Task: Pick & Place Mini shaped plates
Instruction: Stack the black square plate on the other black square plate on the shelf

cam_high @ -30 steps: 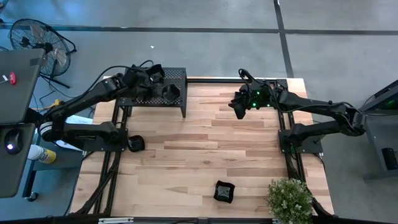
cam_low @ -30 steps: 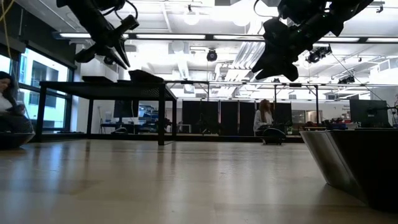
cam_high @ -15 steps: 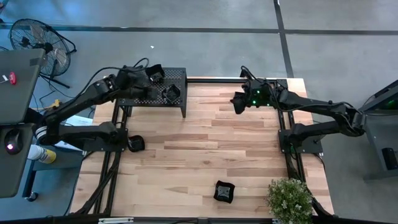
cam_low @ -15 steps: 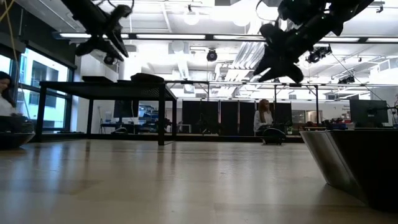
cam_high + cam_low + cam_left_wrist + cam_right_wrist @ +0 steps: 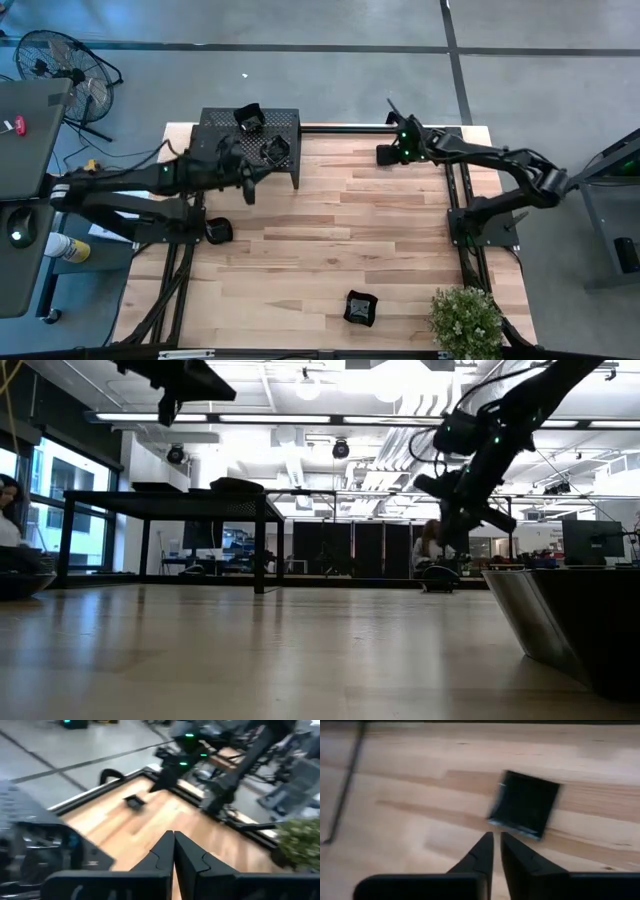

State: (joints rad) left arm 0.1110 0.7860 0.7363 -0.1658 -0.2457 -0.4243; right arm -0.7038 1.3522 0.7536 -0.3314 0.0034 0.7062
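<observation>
Three mini shaped plates (image 5: 248,117) (image 5: 273,150) rest on the black perforated rack (image 5: 215,150) at the table's far left. A square black plate (image 5: 525,804) (image 5: 134,801) lies flat on the wood near the far right. My right gripper (image 5: 383,155) (image 5: 495,840) hovers just short of it, tilted down, shut and empty. Another plate (image 5: 360,307) sits near the table's front edge, and a dark one (image 5: 218,231) lies by the left arm's base. My left gripper (image 5: 248,190) (image 5: 173,837) is in front of the rack, about level, pointing right, shut on nothing.
A potted plant (image 5: 465,318) stands at the near right corner. The rack stands on thin legs (image 5: 260,550) above the table. Bare wood fills the table's middle (image 5: 330,240). A fan (image 5: 60,65) and a desk (image 5: 25,180) are off the table's left side.
My left gripper has drawn back from over the rack toward the near edge and swung round to point toward the table's right. My right gripper has moved toward the far edge and sunk toward the table, tipping down; its spread fingers have come together.
</observation>
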